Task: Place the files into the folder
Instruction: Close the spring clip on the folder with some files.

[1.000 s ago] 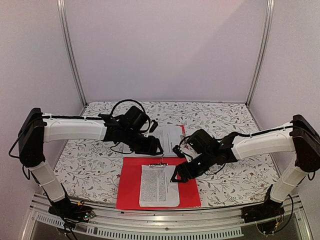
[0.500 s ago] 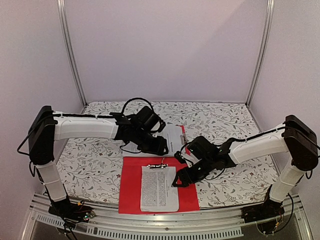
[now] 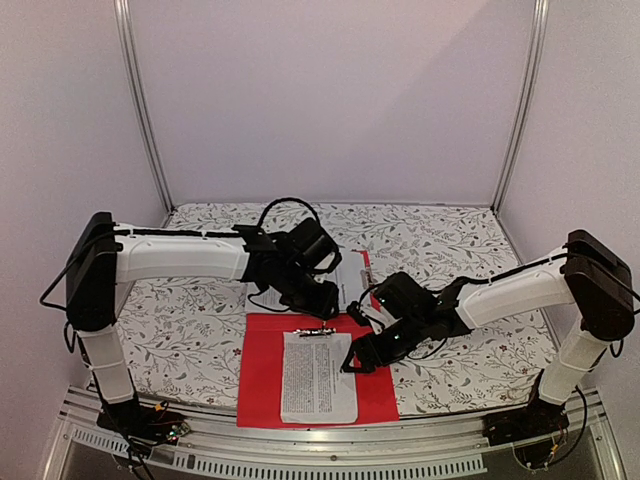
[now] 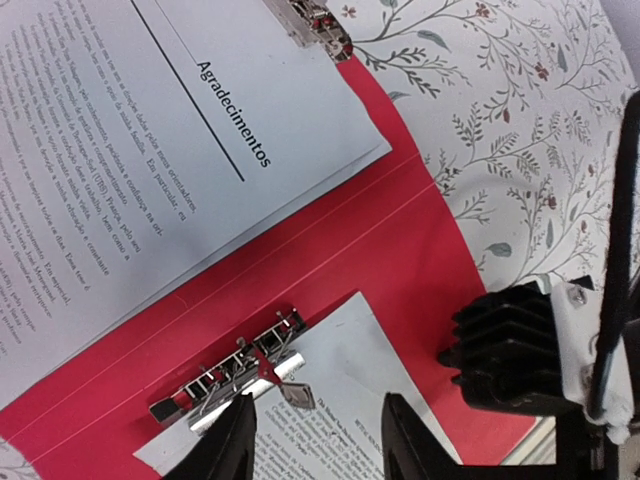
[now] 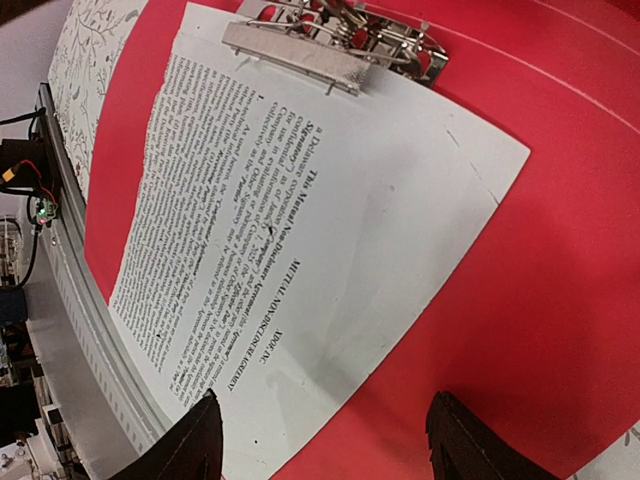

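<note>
The left hand (image 4: 318, 445) gapes empty over the red folder (image 3: 258, 365) and its metal clip (image 4: 235, 375); the right hand (image 5: 322, 440), equally spread and holding nothing, hovers above the clipped printed sheet (image 5: 300, 230).

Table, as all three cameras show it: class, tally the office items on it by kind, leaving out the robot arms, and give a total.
Red folder: 1
Paper sheets: 2
Metal clips: 2
Total: 5
</note>
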{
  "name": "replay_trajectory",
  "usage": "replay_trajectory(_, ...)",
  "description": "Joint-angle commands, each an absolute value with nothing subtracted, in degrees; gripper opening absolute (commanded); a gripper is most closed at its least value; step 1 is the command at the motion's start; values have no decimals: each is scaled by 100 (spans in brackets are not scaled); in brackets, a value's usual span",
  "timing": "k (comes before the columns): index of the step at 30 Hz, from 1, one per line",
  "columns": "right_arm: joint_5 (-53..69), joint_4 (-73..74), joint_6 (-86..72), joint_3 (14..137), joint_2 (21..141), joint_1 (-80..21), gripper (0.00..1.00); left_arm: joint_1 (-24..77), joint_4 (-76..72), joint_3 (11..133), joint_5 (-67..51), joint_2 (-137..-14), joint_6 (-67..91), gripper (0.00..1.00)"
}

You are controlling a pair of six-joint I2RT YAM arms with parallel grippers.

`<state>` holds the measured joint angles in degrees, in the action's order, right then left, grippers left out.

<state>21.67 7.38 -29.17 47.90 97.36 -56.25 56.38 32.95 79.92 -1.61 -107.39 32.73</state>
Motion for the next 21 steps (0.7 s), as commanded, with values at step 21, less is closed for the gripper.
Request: replay_trajectory(21, 2206, 806, -3001, 4685, 9879, -5643, 70, 5713, 3739, 8332, 333, -11209, 3104, 29)
